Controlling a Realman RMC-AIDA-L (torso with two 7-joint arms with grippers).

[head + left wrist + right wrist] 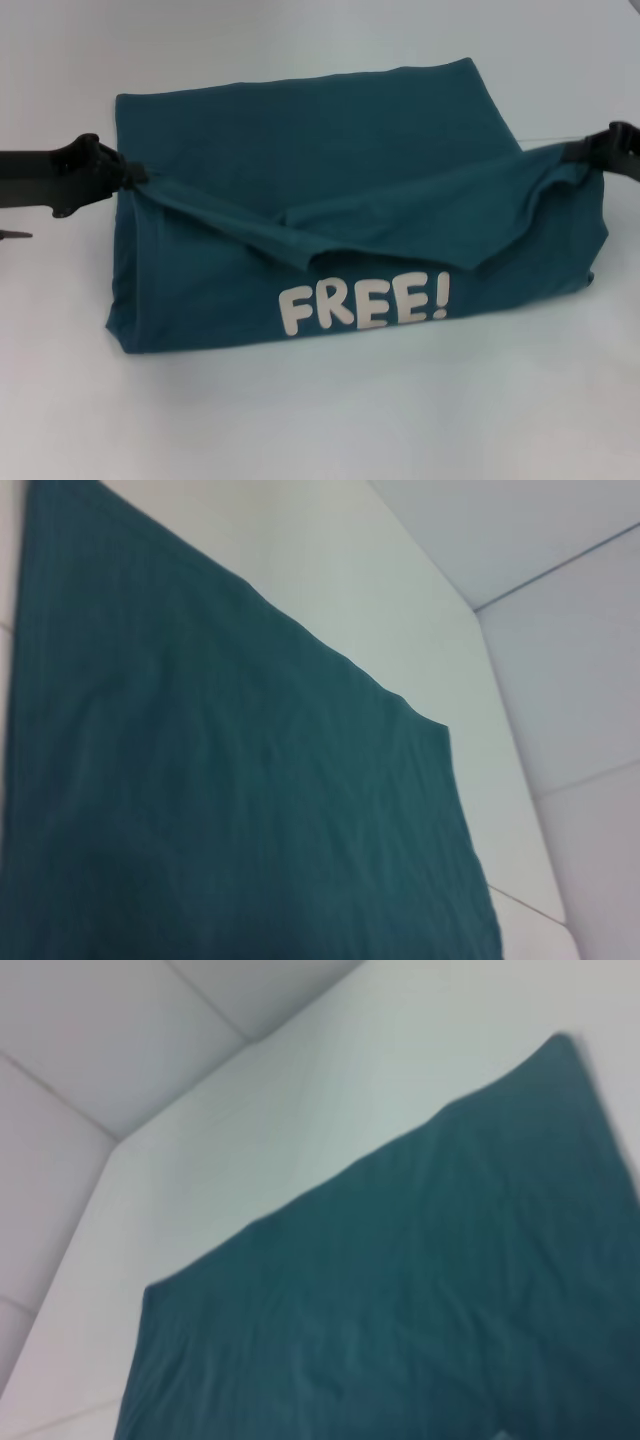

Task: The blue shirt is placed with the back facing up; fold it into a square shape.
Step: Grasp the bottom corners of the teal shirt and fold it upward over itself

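Observation:
The blue shirt lies on the white table, dark teal. Its near part is raised and turned over, so the cream "FREE!" lettering faces me. My left gripper pinches the shirt's left edge. My right gripper pinches its right edge. The cloth is held up between them and sags in the middle. The left wrist view and the right wrist view show only flat plain teal cloth on the table, with no fingers in sight.
The white table extends in front of and behind the shirt. Its far edge and the tiled floor show in the wrist views. A small dark object sits at the left edge of the head view.

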